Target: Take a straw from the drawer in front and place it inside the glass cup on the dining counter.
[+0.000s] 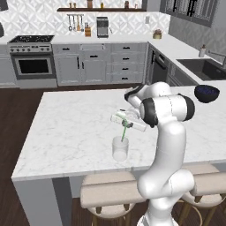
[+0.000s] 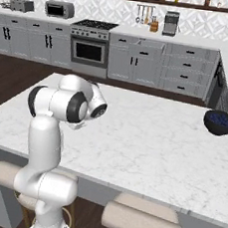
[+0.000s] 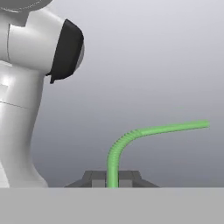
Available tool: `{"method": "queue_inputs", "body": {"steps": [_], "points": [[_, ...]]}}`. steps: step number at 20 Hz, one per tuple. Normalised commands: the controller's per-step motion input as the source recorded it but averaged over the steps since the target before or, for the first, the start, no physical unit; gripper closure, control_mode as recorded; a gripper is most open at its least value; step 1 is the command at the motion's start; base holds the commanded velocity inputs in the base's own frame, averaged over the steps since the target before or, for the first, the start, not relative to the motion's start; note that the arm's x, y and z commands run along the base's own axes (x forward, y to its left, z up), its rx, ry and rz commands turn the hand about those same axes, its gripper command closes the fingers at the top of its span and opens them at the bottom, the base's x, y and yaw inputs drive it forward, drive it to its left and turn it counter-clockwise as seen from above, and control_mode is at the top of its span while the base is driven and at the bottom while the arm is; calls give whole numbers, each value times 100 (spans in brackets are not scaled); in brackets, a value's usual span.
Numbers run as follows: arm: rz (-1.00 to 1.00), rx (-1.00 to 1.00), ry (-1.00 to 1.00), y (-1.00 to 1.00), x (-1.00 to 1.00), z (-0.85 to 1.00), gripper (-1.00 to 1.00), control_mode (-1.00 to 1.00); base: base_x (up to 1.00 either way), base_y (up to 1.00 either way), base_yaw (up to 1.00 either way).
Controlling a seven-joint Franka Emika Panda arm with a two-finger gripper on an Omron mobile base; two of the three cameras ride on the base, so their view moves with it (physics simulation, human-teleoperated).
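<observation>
My gripper [image 1: 125,122] hangs over the dining counter [image 1: 70,128], shut on the bright green straw [image 1: 124,131]. The straw slants down from the fingers, and its lower end reaches the mouth of the clear glass cup [image 1: 120,148], which stands upright near the counter's front edge. In the hand view the bent straw [image 3: 131,135] rises from between the two dark tips of the gripper [image 3: 112,178] and curves off to the right. In the right base view my own arm covers the gripper and the cup. The drawer is out of view.
A black bowl [image 1: 206,93] [image 2: 220,122] sits at the counter's far right. Padded stools [image 1: 108,190] stand under the front edge, beside my base. Grey cabinets, an oven [image 1: 32,64] and a sink [image 1: 204,67] line the walls behind.
</observation>
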Motion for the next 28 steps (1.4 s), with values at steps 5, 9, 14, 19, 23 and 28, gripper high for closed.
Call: {"method": "queue_inputs", "body": {"steps": [5,9,14,19,23,28], "points": [[0,-6,-11,1,5,-34,100,-100,0,0,0],[0,0,0,3,16,-37,100,-100,0,0,0],[2,0,-1,15,20,-11,100,-100,0,0,0],[1,0,-2,21,29,-6,100,-100,0,0,0],[0,0,0,6,0,-24,100,-100,0,0,0],[0,-5,-6,-5,-53,-17,100,-100,0,0,0]]}}
